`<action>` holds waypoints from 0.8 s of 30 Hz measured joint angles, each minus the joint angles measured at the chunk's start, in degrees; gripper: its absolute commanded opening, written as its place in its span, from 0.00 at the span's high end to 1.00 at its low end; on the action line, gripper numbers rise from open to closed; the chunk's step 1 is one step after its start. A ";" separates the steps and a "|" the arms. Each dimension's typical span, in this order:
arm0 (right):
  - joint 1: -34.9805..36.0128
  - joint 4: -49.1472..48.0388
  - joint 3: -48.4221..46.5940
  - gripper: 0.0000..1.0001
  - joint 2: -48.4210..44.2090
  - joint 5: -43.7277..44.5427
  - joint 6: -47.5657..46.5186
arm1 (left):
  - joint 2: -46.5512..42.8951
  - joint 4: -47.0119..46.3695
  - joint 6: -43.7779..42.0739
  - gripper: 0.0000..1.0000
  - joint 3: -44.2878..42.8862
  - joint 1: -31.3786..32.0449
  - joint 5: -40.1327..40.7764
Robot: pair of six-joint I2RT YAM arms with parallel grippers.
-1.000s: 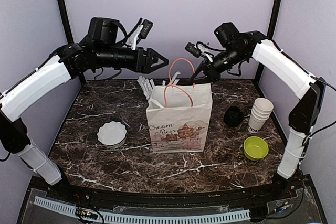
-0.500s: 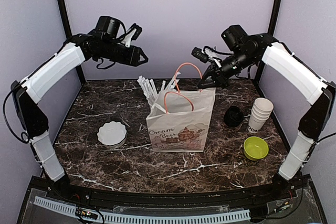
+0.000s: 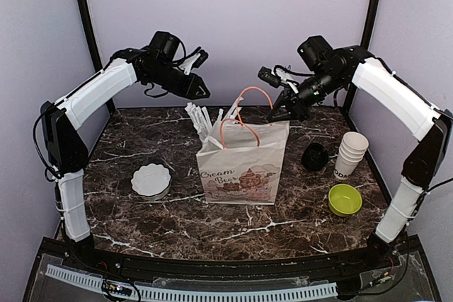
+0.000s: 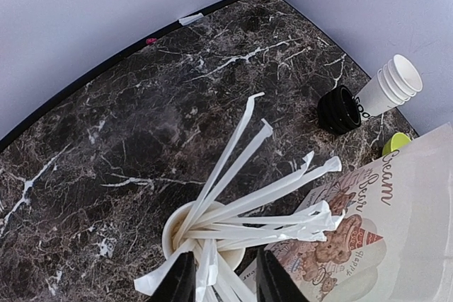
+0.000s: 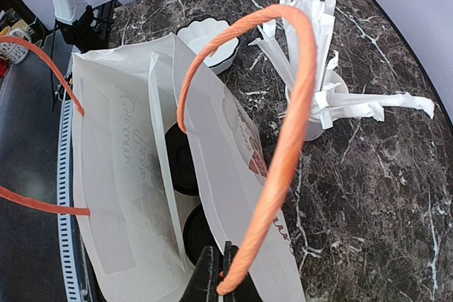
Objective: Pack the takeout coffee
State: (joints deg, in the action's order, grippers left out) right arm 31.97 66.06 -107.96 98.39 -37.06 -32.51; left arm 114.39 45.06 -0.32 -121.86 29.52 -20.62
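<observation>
The takeout coffee stands inside the white paper bag (image 5: 120, 175). In the right wrist view I see two black lids (image 5: 180, 160) (image 5: 202, 235) down in it. My right gripper (image 5: 225, 274) is shut on the bag's far orange handle (image 5: 283, 153) and holds it up above the bag (image 3: 241, 167); the top view shows this gripper (image 3: 274, 112) at the bag's back right corner. My left gripper (image 3: 204, 93) hangs behind the bag, over a white cup of wrapped straws (image 4: 173, 224). Its jaws (image 4: 223, 281) stand apart, with nothing between them.
A stack of lidless white cups (image 3: 350, 153) and a stack of black lids (image 3: 314, 156) stand at the right. A green bowl (image 3: 345, 199) sits in front of them. A white fluted dish (image 3: 151, 179) lies left of the bag.
My left gripper pulled back from over the bag, came down over the straw cup, and its jaws narrowed. The right gripper shifted slightly right, still holding the handle.
</observation>
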 measured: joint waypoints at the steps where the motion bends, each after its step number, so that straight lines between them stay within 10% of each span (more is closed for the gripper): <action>1: 0.00 0.00 0.00 0.97 0.04 0.00 -0.02 | 0.15 0.09 -0.22 0.69 -0.07 0.00 0.00; 24: 0.02 0.04 0.00 0.97 0.09 -0.28 -0.04 | 2.45 4.48 -4.20 0.61 -0.07 2.23 1.97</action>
State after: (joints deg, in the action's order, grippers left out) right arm 31.99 66.11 -107.96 98.48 -37.34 -32.56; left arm 116.84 49.54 -4.51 -121.93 31.75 -18.65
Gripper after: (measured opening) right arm 0.030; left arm 0.345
